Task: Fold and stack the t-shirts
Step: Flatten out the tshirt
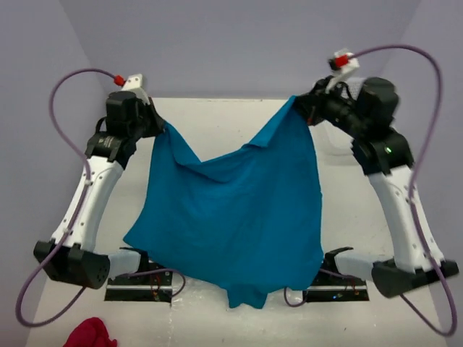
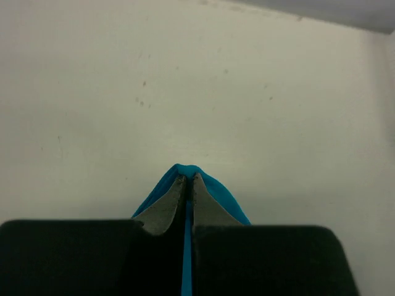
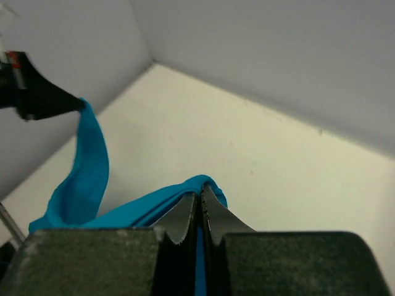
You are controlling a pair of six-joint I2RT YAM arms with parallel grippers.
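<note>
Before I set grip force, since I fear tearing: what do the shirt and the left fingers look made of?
Shirt: thin soft fabric, matte teal, likely a knit; it sags and creases. Fingers: rough dull grey, maybe metal or hard plastic; unclear.

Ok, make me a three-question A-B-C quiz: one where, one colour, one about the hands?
1. Where is the red cloth? A) far-right corner B) near-left corner of the table C) the middle
2. What colour is the t-shirt? A) yellow B) white C) teal-blue
3. The left hand and right hand are: A) both shut on the t-shirt B) both open C) lying flat

Answers: B, it sits bottom-left in the top view; C, plain teal-blue all over; A, both wrist views show them pinching fabric.
</note>
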